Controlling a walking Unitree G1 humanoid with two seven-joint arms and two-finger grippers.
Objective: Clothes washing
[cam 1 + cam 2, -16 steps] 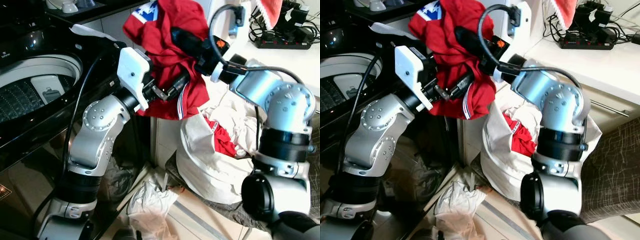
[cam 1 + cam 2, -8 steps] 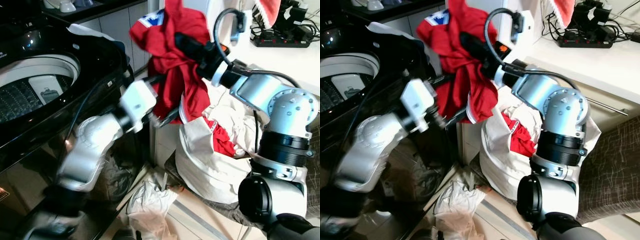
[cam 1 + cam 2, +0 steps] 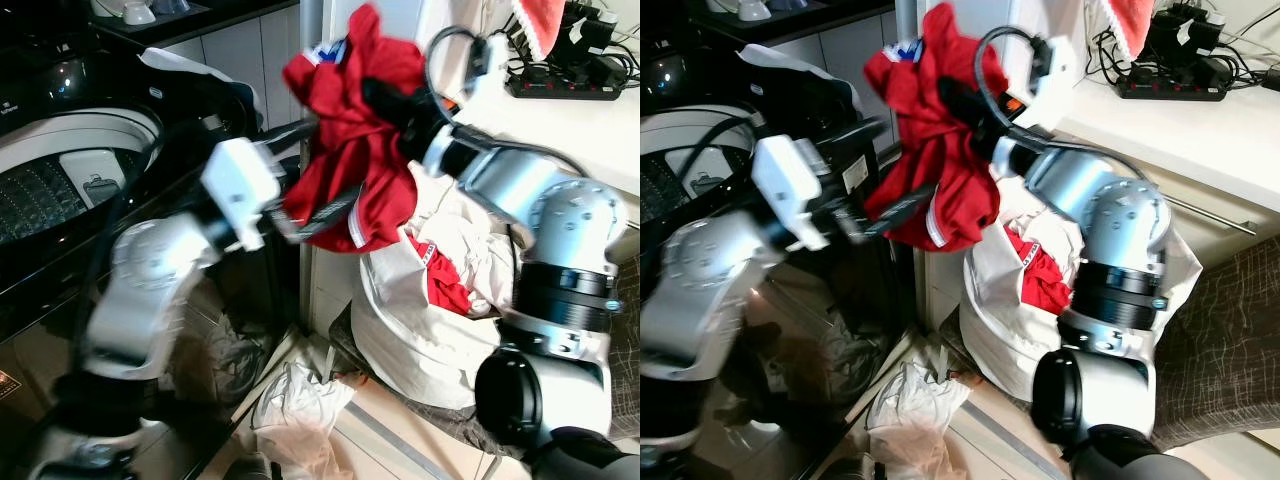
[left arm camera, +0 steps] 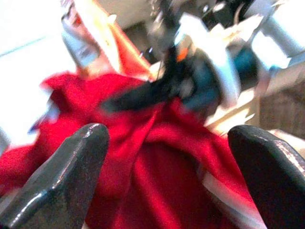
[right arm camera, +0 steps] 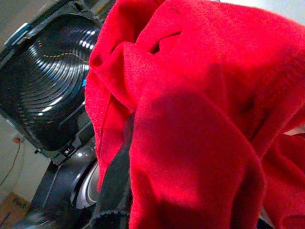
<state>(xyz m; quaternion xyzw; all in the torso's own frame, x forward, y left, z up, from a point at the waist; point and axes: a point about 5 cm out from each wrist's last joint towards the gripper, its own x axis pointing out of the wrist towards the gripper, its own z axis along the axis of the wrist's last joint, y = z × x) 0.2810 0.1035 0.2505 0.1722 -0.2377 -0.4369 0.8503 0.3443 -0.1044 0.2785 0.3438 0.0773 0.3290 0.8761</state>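
Risk: shirt (image 3: 355,150), draped over right fingers (image 3: 385,95), grip unclear, may snag spread left fingers (image 3: 320,215) short of washer (image 3: 60,180).

Washer (image 3: 70,170) at left; laundry bag (image 3: 420,320) at right, below the counter (image 3: 590,115); garment (image 3: 355,150) raised between them.

Red garment (image 3: 355,150) with white-striped hem; white laundry bag (image 3: 420,330); black washer (image 3: 60,190).

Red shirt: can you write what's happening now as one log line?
phase: loading | right tool: holds red shirt aloft | left tool: open, beside shirt | washer: lid open
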